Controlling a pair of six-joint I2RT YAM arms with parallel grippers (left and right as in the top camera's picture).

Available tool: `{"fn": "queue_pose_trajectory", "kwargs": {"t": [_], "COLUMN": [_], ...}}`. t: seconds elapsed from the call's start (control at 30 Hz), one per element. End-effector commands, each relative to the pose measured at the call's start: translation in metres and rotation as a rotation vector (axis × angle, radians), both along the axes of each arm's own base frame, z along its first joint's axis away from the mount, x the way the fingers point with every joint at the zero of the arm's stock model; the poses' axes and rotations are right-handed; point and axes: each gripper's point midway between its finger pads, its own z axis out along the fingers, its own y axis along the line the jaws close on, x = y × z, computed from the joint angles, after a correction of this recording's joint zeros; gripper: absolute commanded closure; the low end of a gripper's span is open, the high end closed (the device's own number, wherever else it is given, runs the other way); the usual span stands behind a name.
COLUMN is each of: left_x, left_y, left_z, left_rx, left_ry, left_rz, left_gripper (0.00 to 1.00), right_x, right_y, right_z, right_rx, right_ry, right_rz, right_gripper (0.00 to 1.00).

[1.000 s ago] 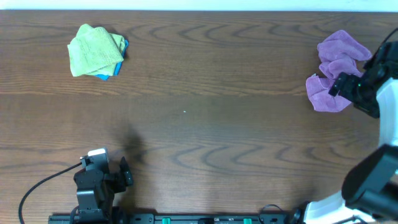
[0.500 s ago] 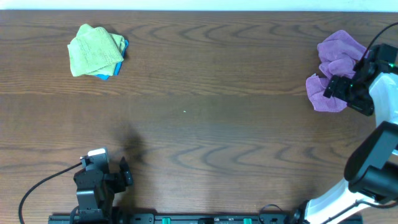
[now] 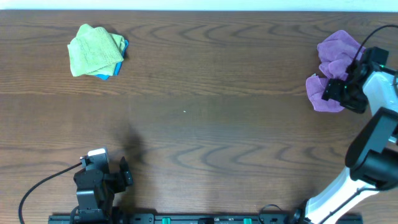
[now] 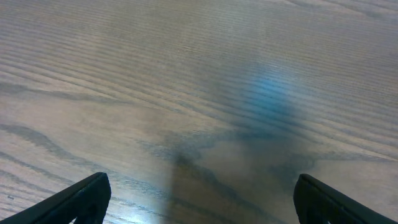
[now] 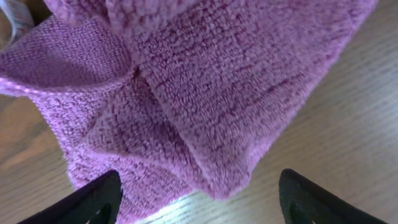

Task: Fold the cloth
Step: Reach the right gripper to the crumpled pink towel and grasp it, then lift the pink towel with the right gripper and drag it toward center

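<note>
Right gripper (image 5: 200,198) spread wide over cloth (image 5: 186,93); left gripper (image 4: 200,198) spread above table (image 4: 186,62).

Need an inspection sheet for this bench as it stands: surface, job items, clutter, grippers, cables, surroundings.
Surface: dark wood-grain table, no spills seen.
Job's things: purple cloth, crumpled in a heap at the right edge, not folded.
Clutter: lime-green cloth bunched at far left, lying on a blue cloth.
Grippers: left gripper open over bare wood; right gripper open, low over the purple cloth, fingers either side of a fold.
Cables: black cable loops by the left arm base; thin cable arcs along the right arm.
Surroundings: white strip beyond the far edge; black rail at the near edge.
</note>
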Motion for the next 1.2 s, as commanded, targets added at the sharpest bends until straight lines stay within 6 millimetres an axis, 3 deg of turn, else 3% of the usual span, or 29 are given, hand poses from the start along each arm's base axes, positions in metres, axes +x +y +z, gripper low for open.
{"fn": "queue_pose_trajectory", "kwargs": {"t": [0.0, 0.03, 0.23, 0.37, 0.47, 0.7, 0.8, 0.93, 1.17], "left_x": [-0.003, -0.003, -0.003, -0.003, -0.003, -0.003, -0.003, -0.003, -0.003], "left_y": [0.002, 0.002, 0.002, 0.002, 0.002, 0.002, 0.002, 0.002, 0.002], "left_z": [-0.004, -0.004, -0.004, -0.004, -0.004, -0.004, -0.004, -0.004, -0.004], "left_rx": [0.004, 0.004, 0.004, 0.004, 0.004, 0.004, 0.004, 0.004, 0.004], "left_ry": [0.015, 0.015, 0.015, 0.015, 0.015, 0.015, 0.015, 0.015, 0.015], "left_rz": [0.012, 0.012, 0.012, 0.012, 0.012, 0.012, 0.012, 0.012, 0.012], "left_gripper": [0.05, 0.05, 0.05, 0.05, 0.05, 0.05, 0.05, 0.05, 0.05], "right_x": [0.005, 0.005, 0.006, 0.01, 0.017, 0.03, 0.03, 0.029, 0.02], "right_y": [-0.007, -0.007, -0.007, -0.002, 0.006, 0.059, 0.087, 0.132, 0.235], "right_z": [-0.004, -0.006, -0.006, 0.013, 0.041, 0.117, 0.141, 0.159, 0.165], "right_rx": [0.001, 0.003, 0.002, -0.014, -0.037, -0.049, -0.057, -0.018, 0.152], "right_ry": [-0.008, -0.005, -0.005, -0.041, -0.103, -0.273, -0.319, -0.36, -0.382], "right_rz": [0.004, 0.004, 0.004, 0.019, 0.046, 0.199, 0.263, 0.367, 0.605], "right_gripper": [0.26, 0.33, 0.99, 0.99, 0.99, 0.99, 0.99, 0.99, 0.99]}}
